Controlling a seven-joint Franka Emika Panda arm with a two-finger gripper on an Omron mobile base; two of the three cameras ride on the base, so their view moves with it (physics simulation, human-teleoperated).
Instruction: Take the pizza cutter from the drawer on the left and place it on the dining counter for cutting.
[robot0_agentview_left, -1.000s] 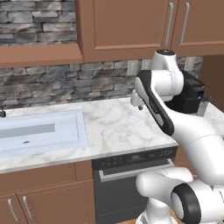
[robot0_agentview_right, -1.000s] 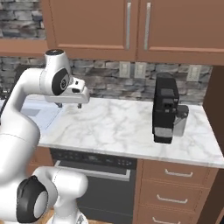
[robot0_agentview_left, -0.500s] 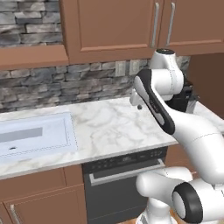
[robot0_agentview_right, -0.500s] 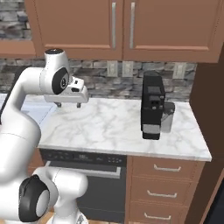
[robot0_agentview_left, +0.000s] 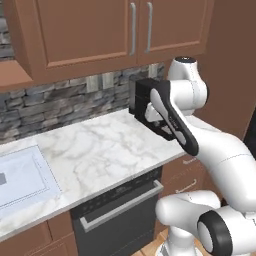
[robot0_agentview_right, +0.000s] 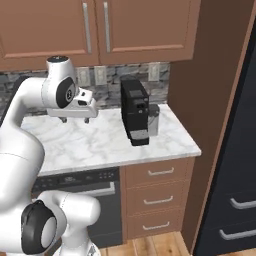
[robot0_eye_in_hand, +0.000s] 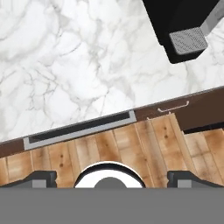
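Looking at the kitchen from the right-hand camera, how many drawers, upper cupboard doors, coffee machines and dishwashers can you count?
Drawers: 3 (top drawer, middle drawer, bottom drawer)
Upper cupboard doors: 2 (left door, right door)
Coffee machine: 1
Dishwasher: 1
Total: 7

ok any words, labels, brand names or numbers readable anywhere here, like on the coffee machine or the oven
None can be read.
Black box-shaped coffee machine: no brand or label shows on its faces.
Dark oven's control strip: small pale marks, too small and blurred to read.
Wall outlets on the grey stone backsplash: no lettering visible.
Brown wooden cabinet doors and drawer fronts: plain, no signs.
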